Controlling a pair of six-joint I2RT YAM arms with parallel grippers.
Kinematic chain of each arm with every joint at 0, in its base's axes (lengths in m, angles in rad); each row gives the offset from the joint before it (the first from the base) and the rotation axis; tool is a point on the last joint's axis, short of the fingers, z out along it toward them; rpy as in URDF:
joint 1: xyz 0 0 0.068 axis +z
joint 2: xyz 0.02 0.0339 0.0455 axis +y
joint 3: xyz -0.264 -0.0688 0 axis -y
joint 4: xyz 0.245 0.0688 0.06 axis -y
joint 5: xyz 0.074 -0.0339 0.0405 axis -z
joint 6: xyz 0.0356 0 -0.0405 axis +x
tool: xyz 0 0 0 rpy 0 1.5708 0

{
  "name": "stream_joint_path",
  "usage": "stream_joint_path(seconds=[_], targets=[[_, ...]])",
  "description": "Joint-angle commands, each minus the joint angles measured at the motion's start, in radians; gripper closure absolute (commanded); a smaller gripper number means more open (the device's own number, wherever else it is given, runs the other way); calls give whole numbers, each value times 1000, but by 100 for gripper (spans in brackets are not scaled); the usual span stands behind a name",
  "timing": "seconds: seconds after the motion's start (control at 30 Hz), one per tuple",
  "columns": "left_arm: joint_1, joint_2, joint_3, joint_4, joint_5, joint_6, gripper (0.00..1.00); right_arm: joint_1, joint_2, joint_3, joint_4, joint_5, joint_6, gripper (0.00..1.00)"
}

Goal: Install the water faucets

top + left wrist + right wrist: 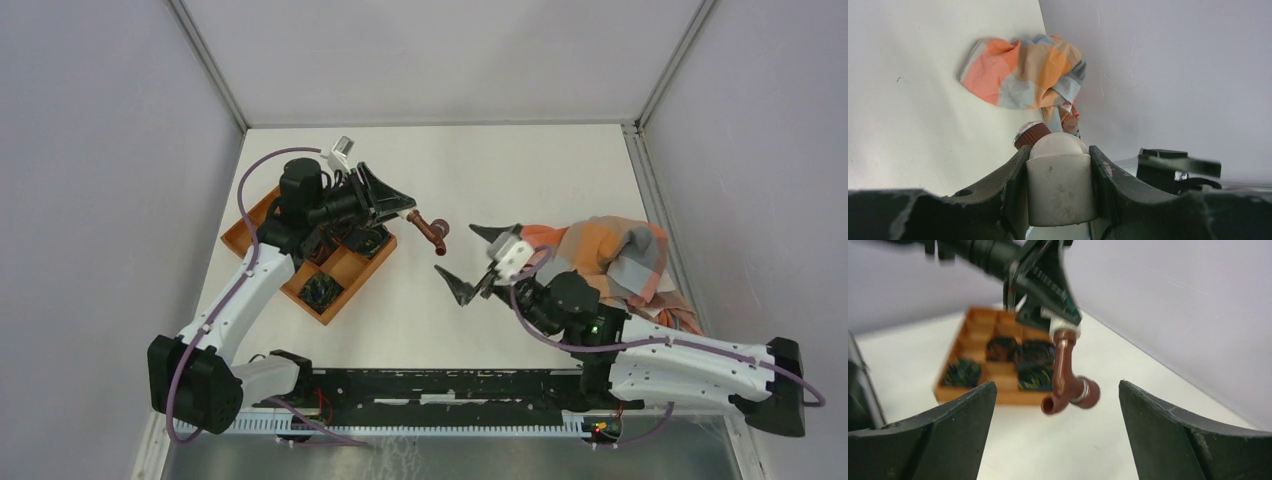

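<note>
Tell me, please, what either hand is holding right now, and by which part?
The left hand holds the faucet by its pale end fitting; the right hand is open and empty.

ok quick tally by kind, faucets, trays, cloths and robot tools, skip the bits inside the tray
faucet: 1
compartment tray: 1
cloth: 1
tools: 2, the left tool and the right tool
total: 5
</note>
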Motion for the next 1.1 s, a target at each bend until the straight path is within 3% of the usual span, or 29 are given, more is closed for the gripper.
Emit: stream_joint_path(seconds=[0.0,0.2,0.63,0.73,0.87,1.07], targets=[[4,-4,65,-21,2,-38,98,134,54,-7,-157,241,-566,2],[3,-13,64,-27,3,-33,98,148,111,-44,-72,172,-657,2],[2,-27,55,-18,17,-28,98,92,363,17,234,196,-460,6],[3,-33,48,-15,18,-23,98,74,392,30,266,170,-417,17],[2,-36,31,-6,23,-22,98,49,412,37,314,144,-355,41],[3,-37,13,9,40,-12,98,22,403,23,348,60,-253,67]])
